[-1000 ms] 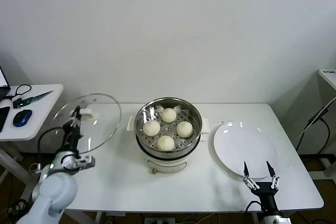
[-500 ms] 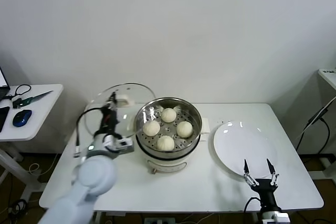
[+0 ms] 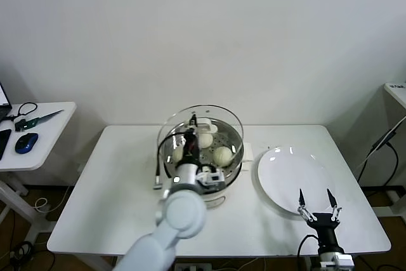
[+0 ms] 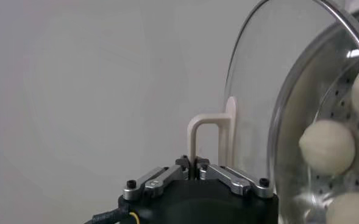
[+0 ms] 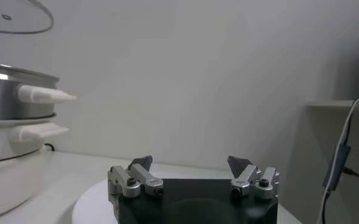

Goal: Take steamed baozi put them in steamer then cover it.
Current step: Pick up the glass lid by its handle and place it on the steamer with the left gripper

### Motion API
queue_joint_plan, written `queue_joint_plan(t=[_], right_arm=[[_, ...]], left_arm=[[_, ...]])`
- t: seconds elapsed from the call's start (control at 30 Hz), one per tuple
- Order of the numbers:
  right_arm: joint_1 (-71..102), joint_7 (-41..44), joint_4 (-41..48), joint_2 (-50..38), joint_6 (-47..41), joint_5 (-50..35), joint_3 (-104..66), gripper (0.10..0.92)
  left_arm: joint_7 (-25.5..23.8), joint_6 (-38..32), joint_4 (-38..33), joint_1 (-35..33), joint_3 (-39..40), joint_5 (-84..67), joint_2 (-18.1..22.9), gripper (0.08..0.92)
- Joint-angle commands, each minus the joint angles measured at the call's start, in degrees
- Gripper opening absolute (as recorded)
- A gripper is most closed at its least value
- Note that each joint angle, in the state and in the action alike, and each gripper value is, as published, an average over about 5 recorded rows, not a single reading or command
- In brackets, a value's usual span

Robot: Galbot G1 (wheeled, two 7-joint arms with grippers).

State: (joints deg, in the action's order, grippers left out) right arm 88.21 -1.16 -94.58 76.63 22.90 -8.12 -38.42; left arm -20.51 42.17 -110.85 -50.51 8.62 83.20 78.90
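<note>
Plain white wall [image 3: 203,36] behind, evenly lit. White rectangular table [image 3: 120,201] in centre. Smaller white side table [image 3: 38,138] at far left, carrying blue mouse [image 3: 27,142], scissors [image 3: 39,118], black cable [image 3: 24,109]. White shelf edge [image 3: 396,90] at far right, cables [image 3: 380,147] hanging below.

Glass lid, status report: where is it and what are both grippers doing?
Left gripper shut on glass lid handle, lid above steamer, not seated. Baozi inside. Right gripper open, idle beside white plate.
</note>
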Motion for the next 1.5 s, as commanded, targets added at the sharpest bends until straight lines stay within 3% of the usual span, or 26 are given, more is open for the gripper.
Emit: queue_joint_plan(t=[0.03, 0.23, 0.47, 0.77, 1.33, 1.5], right_arm=[[0.2, -0.2, 0.2, -0.2, 0.6, -0.6, -0.5, 0.823], [0.7, -0.4, 0.1, -0.1, 1.2, -0.7, -1.0, 0.823], [1.2, -0.4, 0.1, 0.1, 1.5, -0.6, -1.3, 0.823], [1.5, -0.2, 0.0, 0.4, 1.8, -0.5, -1.4, 0.823], [1.7, 0.1, -0.7, 0.9, 1.8, 0.4, -1.2, 0.823], [1.8, 0.5, -1.0, 0.9, 1.8, 0.5, -1.1, 0.823]], left_arm=[[-2.1, 1.9, 3.9, 2.9, 6.2, 5.7, 7.5, 0.140], [-0.1, 1.1, 8.9, 1.8, 5.9, 7.5, 9.0, 0.140], [1.9, -0.1, 11.6, 0.6, 4.3, 8.5, 7.3, 0.140], [3.4, -0.4, 11.7, 0.5, 2.6, 5.1, 3.1, 0.140], [5.9, -0.5, 13.1, -0.7, -0.2, 2.5, 2.6, 0.140], [6.4, -0.5, 13.4, -0.6, -0.2, 1.2, 2.6, 0.198]])
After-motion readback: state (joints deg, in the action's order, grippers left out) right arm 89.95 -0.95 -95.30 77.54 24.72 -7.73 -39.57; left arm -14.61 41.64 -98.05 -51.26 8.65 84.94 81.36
